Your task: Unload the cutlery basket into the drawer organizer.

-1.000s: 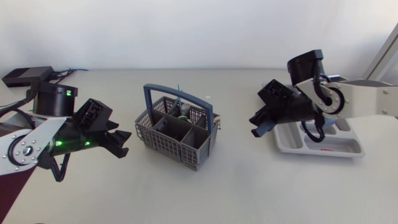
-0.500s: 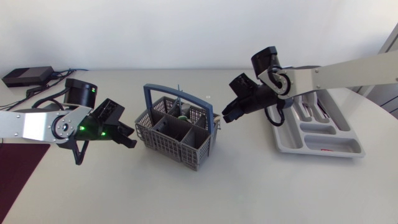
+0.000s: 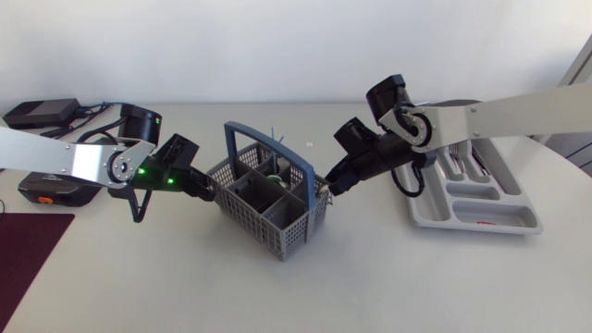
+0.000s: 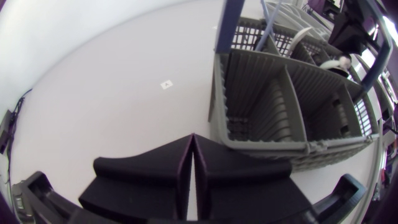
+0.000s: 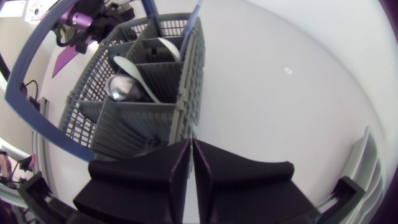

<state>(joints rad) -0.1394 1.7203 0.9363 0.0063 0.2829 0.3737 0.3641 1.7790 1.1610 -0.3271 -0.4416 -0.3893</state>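
Note:
The grey cutlery basket (image 3: pixel 270 209) with a blue handle (image 3: pixel 257 136) stands mid-table, turned at an angle. My left gripper (image 3: pixel 209 191) is shut and empty, its tip against the basket's left wall (image 4: pixel 261 146). On the other side my right gripper (image 3: pixel 330 185) is also shut and empty, its tip at the basket's right corner (image 5: pixel 186 112). Spoons (image 5: pixel 138 70) lie in the compartments by the right gripper, and the left wrist view shows a spoon (image 4: pixel 339 63) in a far compartment. The grey drawer organizer (image 3: pixel 481 217) lies at the right with some cutlery in its back slots.
A black box (image 3: pixel 41 113) with cables sits at the back left. An orange and black device (image 3: pixel 54 188) lies under my left arm. A dark red mat (image 3: pixel 28 250) covers the front left corner.
Both arms have swung in to the basket from either side and both grippers have shut. The basket has turned and shifted slightly towards the front.

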